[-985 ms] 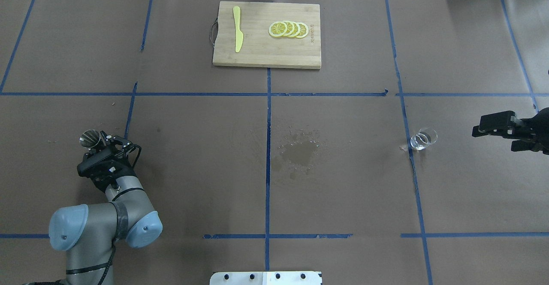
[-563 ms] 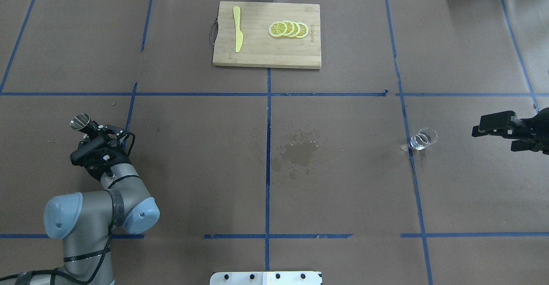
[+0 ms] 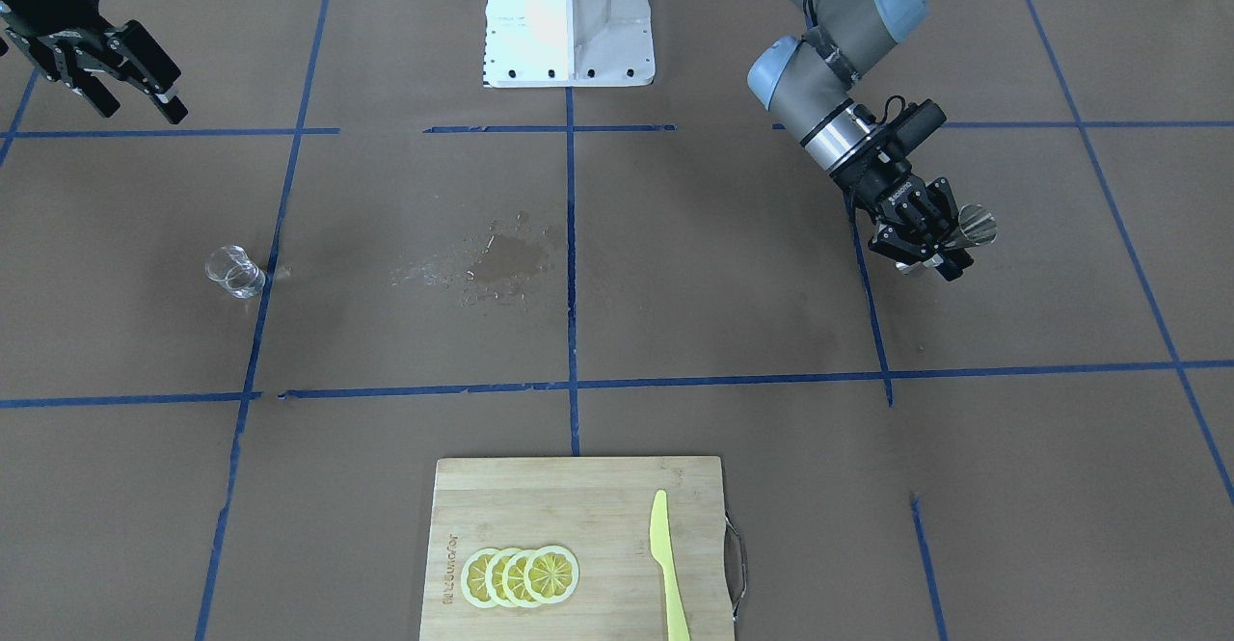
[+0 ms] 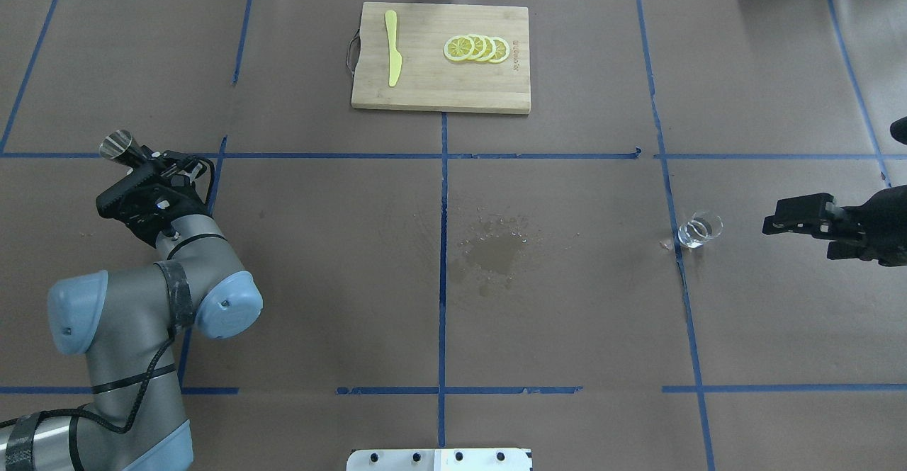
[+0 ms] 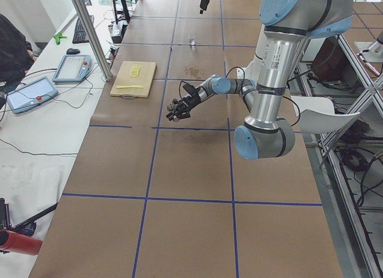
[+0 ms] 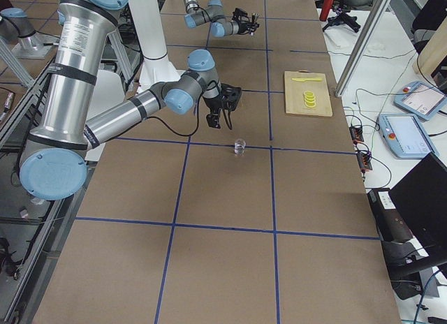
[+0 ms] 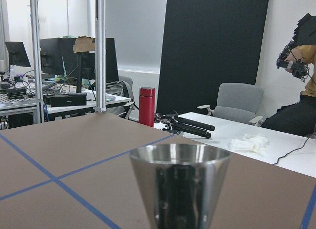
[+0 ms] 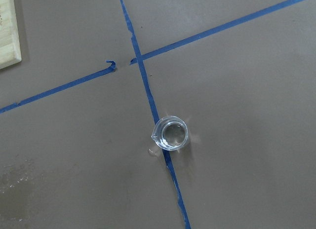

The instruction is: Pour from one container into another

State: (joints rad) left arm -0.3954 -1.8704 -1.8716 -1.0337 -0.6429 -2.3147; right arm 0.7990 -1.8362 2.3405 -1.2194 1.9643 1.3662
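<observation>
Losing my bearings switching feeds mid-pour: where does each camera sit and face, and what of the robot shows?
Front-facing: across the table, facing the robot's base; left gripper holding the metal cup at right, right gripper top-left.
Overhead: behind the robot, looking down; left arm at left.
Exterior left: table's left end; left arm near.
Exterior right: opposite end; right arm near, by the glass beaker.
Left wrist: level, over the cup's rim.
Right wrist: straight down on the beaker; no robot parts.
Front-facing and overhead share the cutting board.
</observation>
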